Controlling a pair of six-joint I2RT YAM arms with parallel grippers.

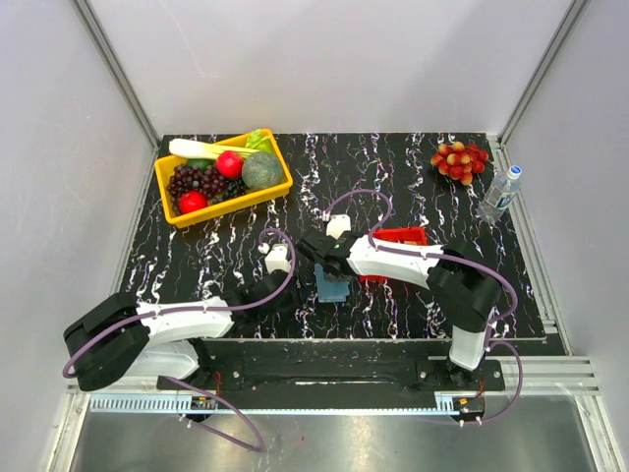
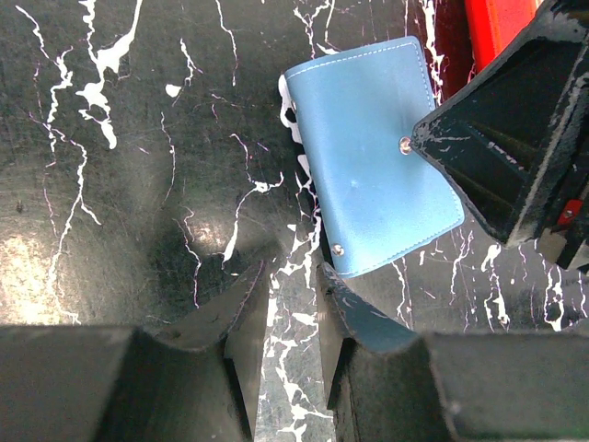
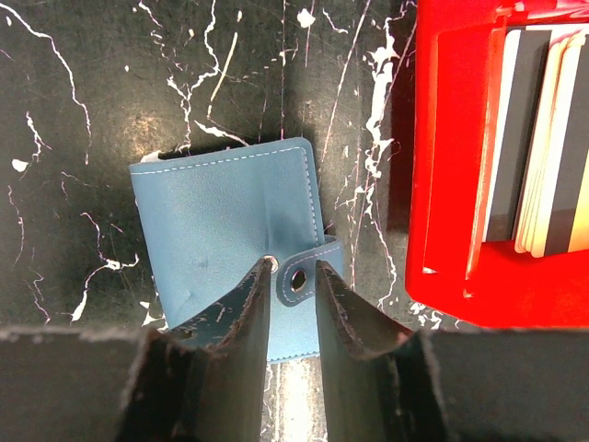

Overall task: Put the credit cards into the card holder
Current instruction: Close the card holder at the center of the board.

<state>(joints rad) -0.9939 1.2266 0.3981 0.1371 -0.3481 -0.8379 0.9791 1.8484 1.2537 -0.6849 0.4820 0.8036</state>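
Presently note card holder [image 3: 230, 239] closed, flat on counter [image 3: 92, 110], directly beneath right gripper [image 3: 293, 271]: jaws narrowly parted astride snap flap [image 3: 297, 282], gripping nothing. Left gripper [image 2: 290, 274] beside near corner, slightly open, empty. Credit cards [image 3: 543, 138] in red tray [image 3: 442, 184], just right of holder.

- The card holder [image 1: 332, 286] lies on the table [image 1: 393, 167], front and centre.
- A tray [image 1: 403, 234] sits just right of it, with cards [image 3: 538, 138] inside.
- A basket [image 1: 177, 211] sits back left.
- A bottle [image 1: 499, 194] stands back right.
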